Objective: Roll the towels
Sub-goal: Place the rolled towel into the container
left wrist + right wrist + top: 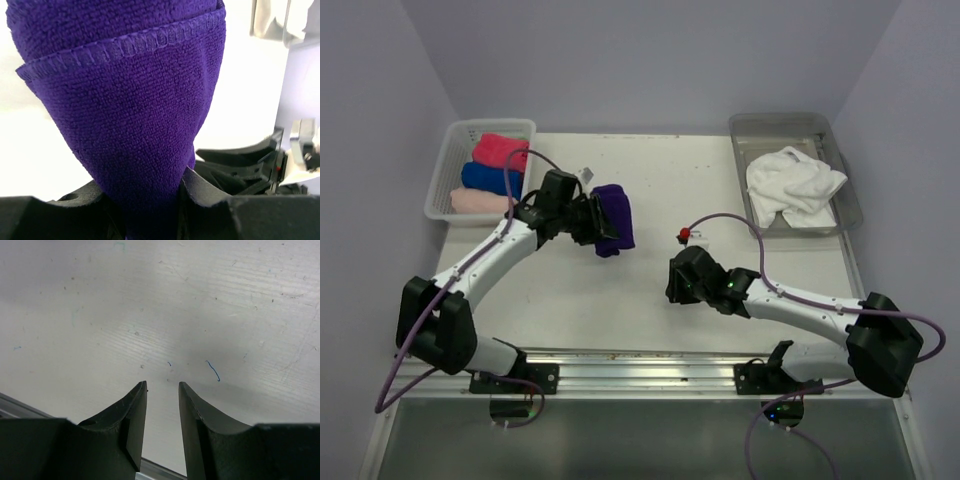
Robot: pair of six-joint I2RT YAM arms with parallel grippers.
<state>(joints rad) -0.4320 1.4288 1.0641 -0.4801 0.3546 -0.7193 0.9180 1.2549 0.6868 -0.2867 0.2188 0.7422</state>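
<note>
1. The left hand (588,218) is closed on a purple towel (612,218), holding it left of the worktop's (620,300) middle, towards the far-left corner.
2. In the left wrist view the towel fills most of the frame. It narrows to a pinched neck where it passes between the black fingers (210,197) and widens above them.
3. A stitched hem runs across the towel's upper part, where one layer laps over another, so the cloth looks bundled or partly rolled rather than spread flat.
4. The purple towel hangs clear of the worktop.
5. A white basket (445,170) stands in the far-left corner, just beyond the left hand. It holds three rolled towels side by side: a pink towel (500,150) farthest back, a blue towel (490,178) in the middle and a pale pink towel (478,201) nearest.
6. A clear tray (780,122) sits in the far-right corner with a crumpled white towel (792,185) lying loose inside it.
7. The right hand (162,390) is right of the middle of the worktop, towards the near edge, well apart from both the purple towel and the tray.
8. Its two fingers stand a little apart with nothing between them, pointing down at bare, lightly scuffed worktop.
</note>
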